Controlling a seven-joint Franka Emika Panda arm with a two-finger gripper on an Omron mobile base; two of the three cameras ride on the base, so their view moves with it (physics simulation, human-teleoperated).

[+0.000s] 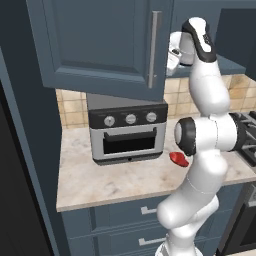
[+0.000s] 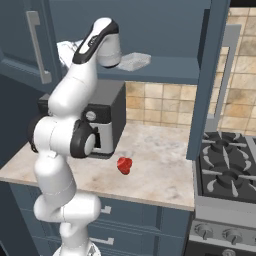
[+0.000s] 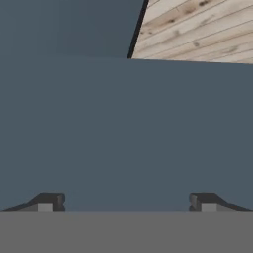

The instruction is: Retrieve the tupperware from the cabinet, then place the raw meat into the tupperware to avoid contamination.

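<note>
Door-opening step: gripper [image 3: 126, 201] behind partly open left cabinet [image 2: 165, 70] door, jaws spread, empty. Tupperware [image 2: 134, 61] just beside. Next: push that door open wider.

You had no readable text, label, brand or number anywhere. The grey toaster oven [image 1: 128, 131] with three round knobs bore no legible markings.

A pale stone worktop [image 1: 110, 182] sits over blue drawers [image 1: 125, 215]. A grey toaster oven [image 1: 128, 131] with 3 knobs stands by the tan tiled wall [image 2: 150, 102]. A black stove [image 2: 227, 167] is beside it.
</note>
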